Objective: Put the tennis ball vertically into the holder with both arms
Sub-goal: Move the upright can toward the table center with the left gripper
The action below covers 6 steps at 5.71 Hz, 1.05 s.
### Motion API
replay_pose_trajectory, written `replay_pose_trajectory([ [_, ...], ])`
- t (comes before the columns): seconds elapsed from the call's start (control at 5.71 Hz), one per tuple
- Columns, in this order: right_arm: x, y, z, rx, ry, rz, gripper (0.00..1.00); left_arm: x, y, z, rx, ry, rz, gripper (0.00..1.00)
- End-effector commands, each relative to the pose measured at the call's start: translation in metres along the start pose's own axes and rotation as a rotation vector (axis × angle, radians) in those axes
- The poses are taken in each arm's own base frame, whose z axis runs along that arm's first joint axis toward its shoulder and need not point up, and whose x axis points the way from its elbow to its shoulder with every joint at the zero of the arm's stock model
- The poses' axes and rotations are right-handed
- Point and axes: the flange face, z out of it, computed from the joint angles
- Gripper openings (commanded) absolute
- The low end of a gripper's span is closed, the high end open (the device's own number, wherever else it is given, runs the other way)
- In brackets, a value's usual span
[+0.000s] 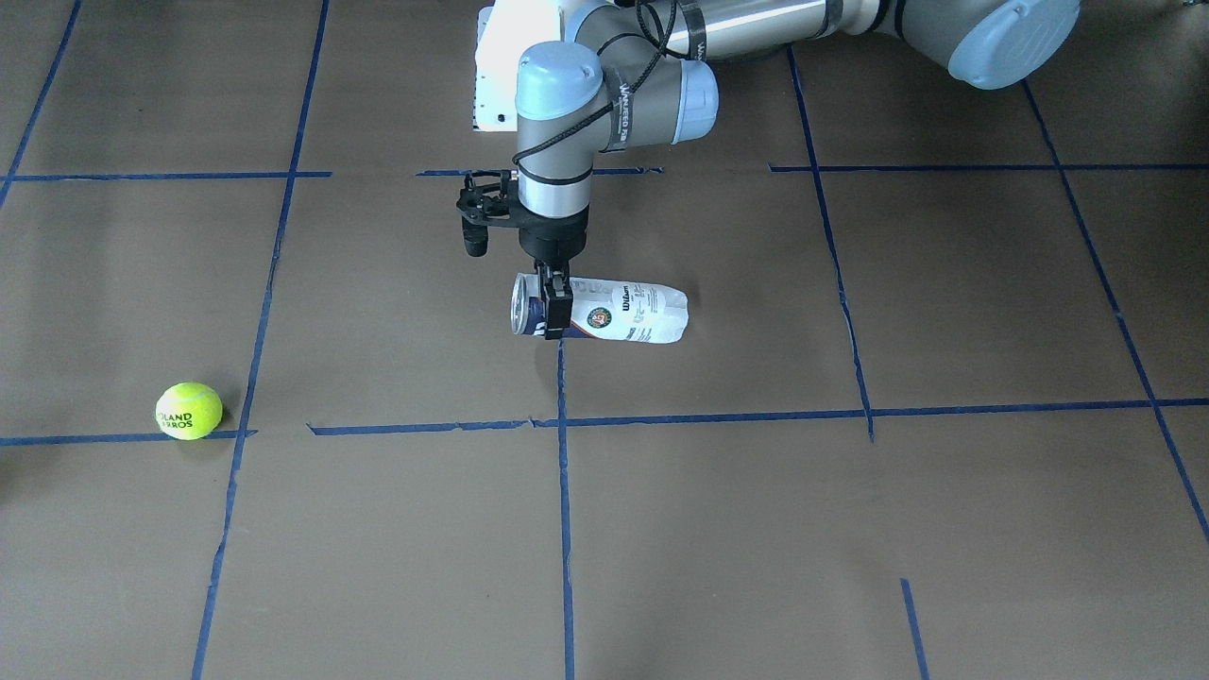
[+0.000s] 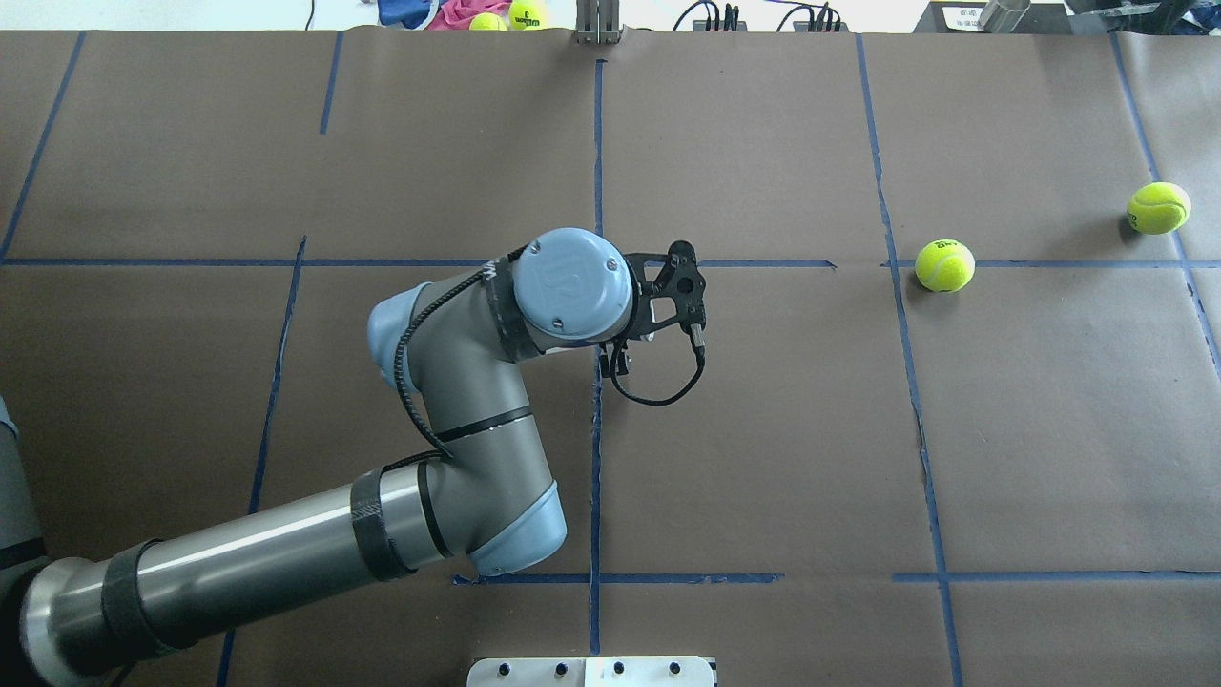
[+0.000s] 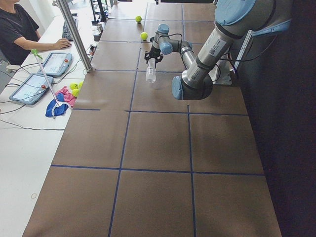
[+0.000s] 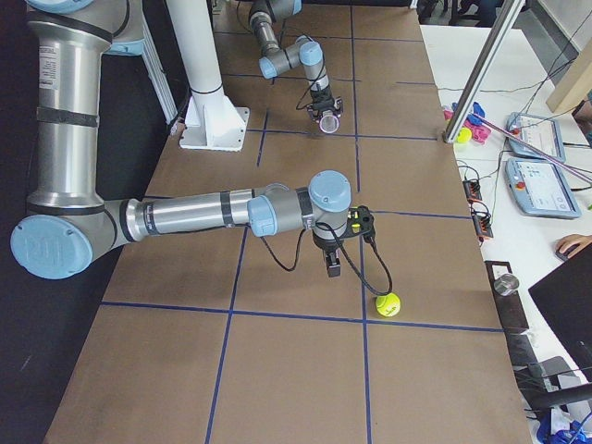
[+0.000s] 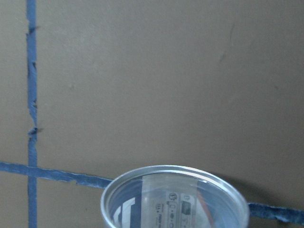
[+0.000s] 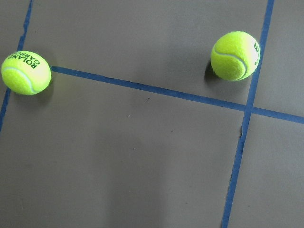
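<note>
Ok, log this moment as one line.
left tool: shut on holder, mouth end | holder: on its side | tennis ball: ungrasped, apart from holder | right tool: empty, open/shut state unclear

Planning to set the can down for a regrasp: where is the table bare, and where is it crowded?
Bare: the row on the operators' side of the blue tape line, and the squares on the robot's left of the holder. Crowded: the robot's right end, where a tennis ball and a second ball lie; the left arm overhangs the middle.
</note>
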Motion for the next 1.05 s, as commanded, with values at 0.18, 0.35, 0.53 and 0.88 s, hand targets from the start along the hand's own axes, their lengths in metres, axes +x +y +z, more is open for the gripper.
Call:
replay_pose_trajectory([
  [0.18,-0.007,-0.007,-0.003,0.009,0.001,-0.018,1.00,-0.023,0.044,-0.097,0.572,0.011,-0.381,0.71],
  [0.35,-0.016,-0.011,0.003,0.025,-0.003,-0.065,1.00,-0.019,0.079,-0.107,0.763,0.055,-0.437,0.71],
  [0.53,-0.049,-0.037,0.007,0.046,-0.020,-0.022,1.00,-0.014,0.082,-0.106,0.827,0.068,-0.466,0.71],
  [0.88,-0.091,-0.067,0.013,0.062,-0.023,-0.011,1.00,0.034,0.089,-0.068,0.978,-0.052,-0.583,0.71],
])
